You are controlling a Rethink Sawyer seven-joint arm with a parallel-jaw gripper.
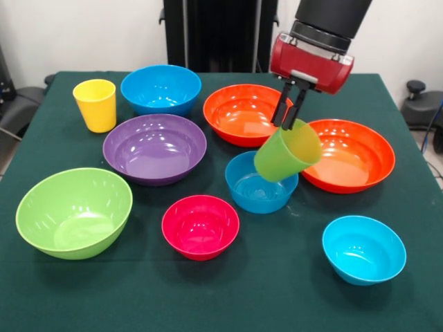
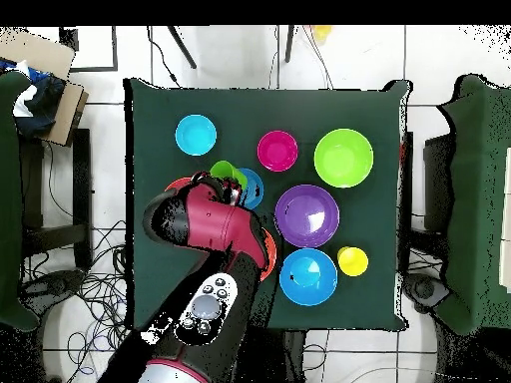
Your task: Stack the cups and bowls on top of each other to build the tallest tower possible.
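Note:
My gripper (image 1: pixel 291 119) is shut on the rim of the light green cup (image 1: pixel 287 151) and holds it tilted in the air, just above the small blue bowl (image 1: pixel 256 188) and beside the right orange bowl (image 1: pixel 349 153). The cup also shows in the overhead view (image 2: pixel 226 172). The other orange bowl (image 1: pixel 242 113), the large blue bowl (image 1: pixel 160 88), the purple bowl (image 1: pixel 154 147), the lime green bowl (image 1: pixel 74 211), the pink-red bowl (image 1: pixel 200 226), the cyan bowl (image 1: pixel 363 248) and the yellow cup (image 1: pixel 95 104) stand apart on the green table (image 1: pixel 277 290). No pile stands.
The robot's pedestal (image 1: pixel 211 31) stands at the table's far edge. In the overhead view the arm (image 2: pixel 205 239) covers both orange bowls. Other green-covered tables flank the table.

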